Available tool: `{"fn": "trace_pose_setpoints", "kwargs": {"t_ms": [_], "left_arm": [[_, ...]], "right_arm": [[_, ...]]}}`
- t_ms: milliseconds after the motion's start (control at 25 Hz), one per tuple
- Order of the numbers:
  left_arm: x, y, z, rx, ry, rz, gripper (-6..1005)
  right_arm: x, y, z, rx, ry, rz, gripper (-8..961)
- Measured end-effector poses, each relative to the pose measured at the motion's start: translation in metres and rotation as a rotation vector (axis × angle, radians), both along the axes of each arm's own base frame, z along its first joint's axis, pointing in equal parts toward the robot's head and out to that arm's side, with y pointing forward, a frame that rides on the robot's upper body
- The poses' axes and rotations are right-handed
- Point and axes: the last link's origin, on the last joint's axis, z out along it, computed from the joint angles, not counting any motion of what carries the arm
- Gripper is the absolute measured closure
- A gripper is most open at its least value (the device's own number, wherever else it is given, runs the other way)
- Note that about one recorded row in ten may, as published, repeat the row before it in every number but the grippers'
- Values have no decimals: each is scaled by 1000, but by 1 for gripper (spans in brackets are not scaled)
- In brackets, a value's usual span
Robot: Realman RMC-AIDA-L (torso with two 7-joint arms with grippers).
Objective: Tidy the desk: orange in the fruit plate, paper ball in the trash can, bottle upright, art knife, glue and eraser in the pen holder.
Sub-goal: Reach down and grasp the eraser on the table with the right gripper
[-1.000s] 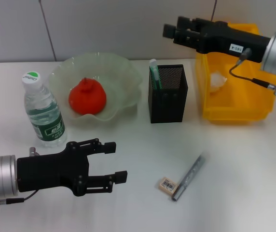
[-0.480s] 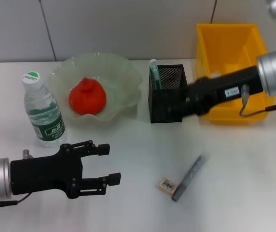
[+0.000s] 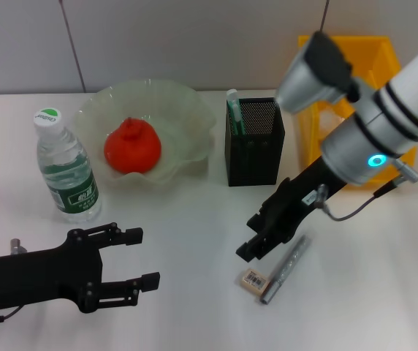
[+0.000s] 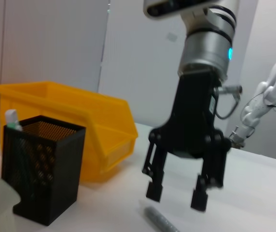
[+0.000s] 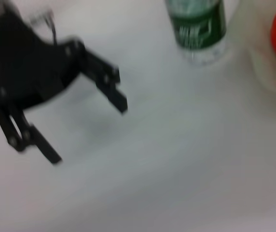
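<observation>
Hovering low over the desk, the right gripper (image 3: 254,242) has its fingers spread apart and empty, pointing down just above the eraser (image 3: 252,280) and right beside the art knife (image 3: 286,269). In the left wrist view the same gripper (image 4: 176,194) hangs directly over one end of the knife (image 4: 160,220), so I'd guess the knife or eraser is the pickup target.

Those two lie really close together, almost touching. If the fingers come down between them, one could get nudged away or both get pinched at once. The knife is flat and slim too, so it might just slip out.

Left gripper (image 3: 121,262) is parked near the front edge on the robot's left, jaws wide, nothing in it.

Everything else looks sorted: orange (image 3: 131,145) sits in the fruit plate (image 3: 192,110), bottle (image 3: 65,167) upright beside it, glue (image 3: 234,111) poking out of the pen holder (image 3: 255,142), trash can (image 3: 355,62) behind the arm.
</observation>
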Motion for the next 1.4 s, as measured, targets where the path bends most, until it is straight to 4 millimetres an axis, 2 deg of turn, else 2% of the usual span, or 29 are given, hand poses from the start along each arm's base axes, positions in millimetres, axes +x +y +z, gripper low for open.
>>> {"fn": "trace_pose_setpoints", "kwargs": {"t_ms": [120,240,720,1400], "left_arm": [[-5,-1,2,10,3,19,187],[-4,-2,1,10,1,21,187],[-4,-1,1,16,-2,26,187],[-2,2,2,22,-9,27,187]], "right_arm": [[-2,-1,-16,-14,-92,43,312],[-2,-3,-23,-24,-122,68,311],[0,-13,-42,-74,-192,184,311],[1,-20,-57,-91,-227,246,321]]}}
